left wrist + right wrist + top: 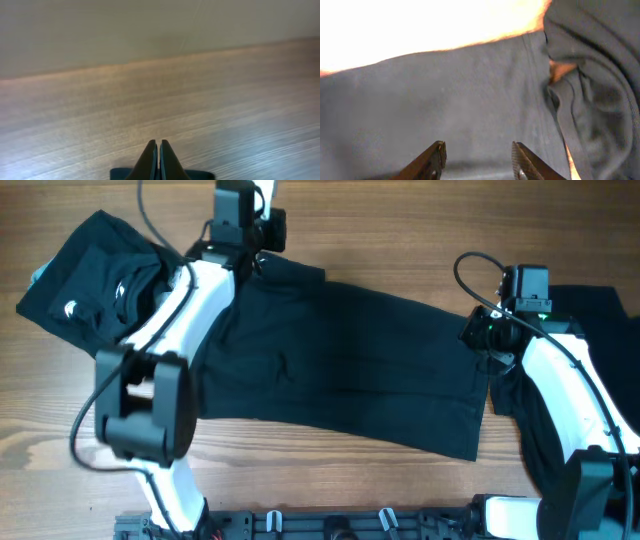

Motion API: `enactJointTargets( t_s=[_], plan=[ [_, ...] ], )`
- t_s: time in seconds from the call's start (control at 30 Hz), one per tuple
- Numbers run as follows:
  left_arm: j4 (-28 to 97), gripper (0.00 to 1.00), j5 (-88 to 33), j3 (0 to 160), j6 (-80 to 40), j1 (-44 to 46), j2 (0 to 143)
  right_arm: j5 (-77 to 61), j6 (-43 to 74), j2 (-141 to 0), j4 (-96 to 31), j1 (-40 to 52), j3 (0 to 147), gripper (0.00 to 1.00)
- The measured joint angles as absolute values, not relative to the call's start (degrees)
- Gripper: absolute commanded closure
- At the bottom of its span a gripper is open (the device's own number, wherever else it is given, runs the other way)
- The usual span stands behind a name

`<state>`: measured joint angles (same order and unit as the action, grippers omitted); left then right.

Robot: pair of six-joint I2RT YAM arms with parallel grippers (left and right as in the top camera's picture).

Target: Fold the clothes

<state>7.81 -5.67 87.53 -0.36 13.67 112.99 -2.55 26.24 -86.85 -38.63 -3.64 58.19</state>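
Across the middle of the bench (400,240) lies a black T-shirt (350,370), spread flat. A crumpled heap of shirts (80,275) sits at 10 o'clock. My left end effector (158,150), at the T-shirt's 11 o'clock corner, is pressed together. My right end effector (479,159) is spread over its 3 o'clock edge.

right-hand T-shirt (606,304): cut by frame edge | left pincer (158,145): cloth pinch hidden | table (420,25): glare-washed
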Motion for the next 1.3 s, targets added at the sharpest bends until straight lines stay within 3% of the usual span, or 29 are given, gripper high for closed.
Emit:
enactJointTargets(
  t_s=[0.07, 0.13, 0.2, 0.37, 0.63, 0.8, 0.87, 0.93, 1.0, 1.07, 1.3],
  plan=[
    [10.5, 0.96, -6.6, 87.9, -0.4, 13.7, 111.5, -2.6, 26.2, -86.8, -37.2, -3.6, 58.2, 0.5],
    [14.8, 0.65, -7.5, 87.9, -0.4, 13.7, 111.5, -2.6, 26.2, -86.8, -37.0, -3.6, 58.2, 0.49],
    [16.3, 0.56, -5.5, 87.8, -0.6, 13.7, 111.8, -2.6, 26.2, -86.8, -37.0, -3.6, 58.2, 0.48],
    [12.8, 0.5, -0.2, 87.8, -1.4, 13.1, 115.7, -4.0, 26.2, -86.8, -38.0, -3.6, 58.2, 0.46],
    [13.5, 0.41, -3.5, 87.7, -3.4, 11.4, 126.0, -5.6, 26.2, -86.8, -40.9, -3.6, 58.2, 0.46],
    [12.0, 0.42, -4.4, 87.7, -3.4, 11.4, 126.8, -5.6, 26.2, -86.8, -41.5, -3.6, 58.2, 0.47],
    [11.9, 0.48, -4.7, 87.7, -3.4, 11.4, 128.4, -5.6, 26.2, -86.8, -42.0, -3.6, 58.2, 0.47],
    [11.3, 0.62, -5.1, 88.0, -3.5, 11.4, 129.0, -5.6, 26.2, -86.8, -42.5, -3.6, 58.2, 0.46],
    [10.2, 0.86, -6.4, 88.0, -3.5, 11.4, 129.3, -5.6, 26.2, -86.8, -42.8, -3.6, 58.2, 0.47],
    [8.3, 0.95, -8.5, 88.0, -3.9, 11.4, 129.5, -5.6, 26.2, -86.8, -42.9, -3.6, 58.2, 0.47],
    [5.3, 0.96, -13.3, 87.9, -6.2, 11.5, 128.0, -5.6, 26.2, -86.8, -43.5, -3.6, 58.2, 0.47]
  ],
)
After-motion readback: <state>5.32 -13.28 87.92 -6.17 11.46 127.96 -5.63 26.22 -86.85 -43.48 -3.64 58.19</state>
